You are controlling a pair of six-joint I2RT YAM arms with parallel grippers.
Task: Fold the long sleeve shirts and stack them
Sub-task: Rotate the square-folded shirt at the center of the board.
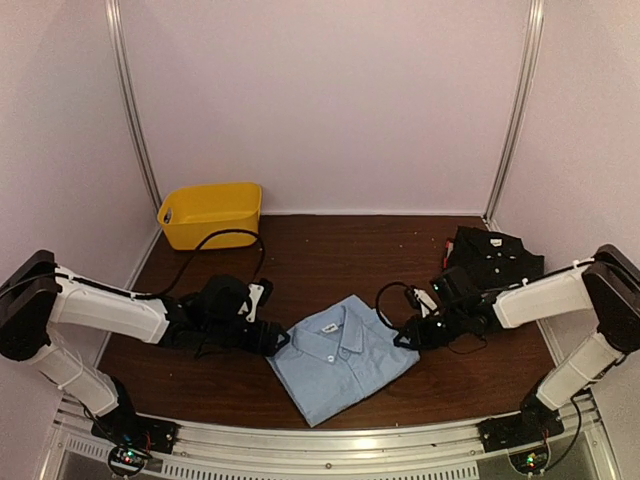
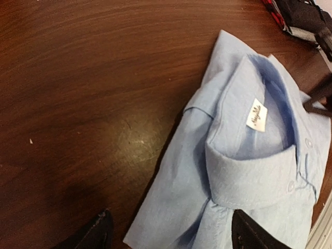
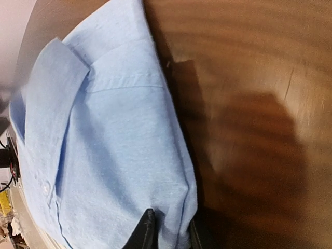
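Folded blue shirt (image 1: 342,360) near the front edge of the desk (image 1: 330,250)
The right hand (image 3: 171,218) pinches its right edge; the left hand (image 2: 171,215) gapes wide at its left side. A black shirt (image 1: 495,258) lies by the right edge.

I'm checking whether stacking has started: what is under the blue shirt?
Only the wood of the table shows around the blue shirt; no other cloth peeks out. Whatever lies directly beneath is covered. The black shirt lies apart, far right.
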